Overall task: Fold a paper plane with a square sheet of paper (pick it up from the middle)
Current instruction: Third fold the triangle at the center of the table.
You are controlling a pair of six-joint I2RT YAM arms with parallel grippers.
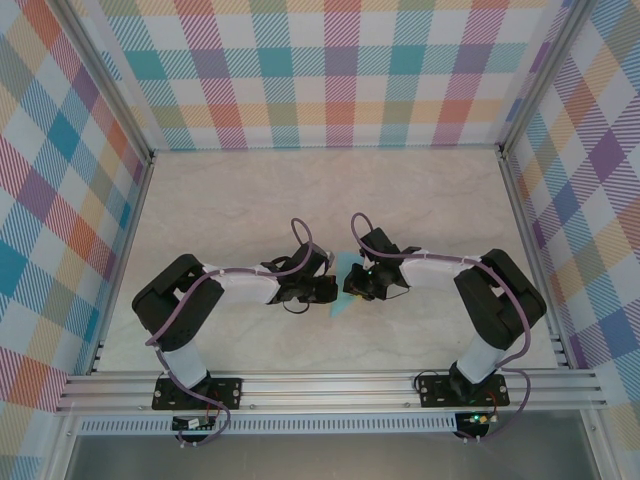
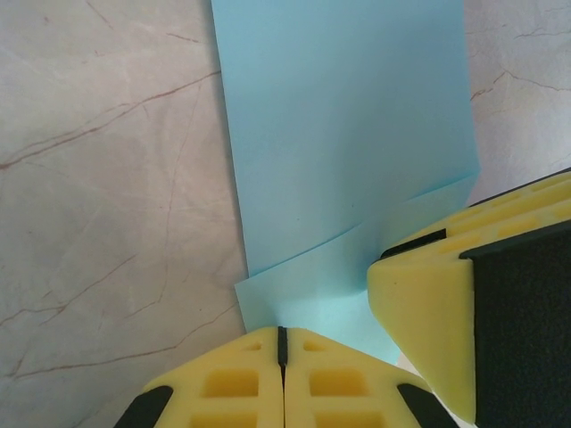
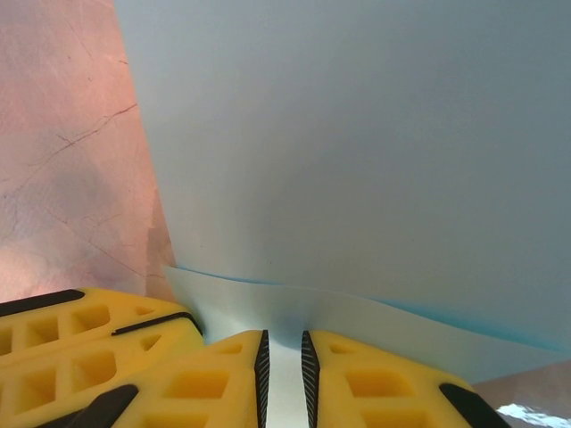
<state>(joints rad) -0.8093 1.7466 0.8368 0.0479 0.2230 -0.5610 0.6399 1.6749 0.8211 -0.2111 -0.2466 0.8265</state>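
The paper plane [image 1: 343, 283] is a slim, pointed fold of light blue paper lying on the table between both arms. In the left wrist view its layered flaps [image 2: 343, 143] stretch away from my left gripper [image 2: 283, 334], whose jaws are pressed together at the paper's near edge; I see no paper between them. My right gripper [image 3: 282, 343] is part open, with the folded layers of the plane [image 3: 357, 160] just beyond its pads. In the top view my left gripper [image 1: 330, 290] and my right gripper [image 1: 360, 284] almost touch. A right finger [image 2: 428, 312] rests on the paper.
The pale marbled table [image 1: 300, 200] is walled by checked panels [image 1: 320, 70] on three sides, with an aluminium rail [image 1: 330, 385] along the near edge. Bare tabletop [image 2: 107, 178] lies left of the paper. One left finger [image 3: 89, 343] sits close beside my right gripper.
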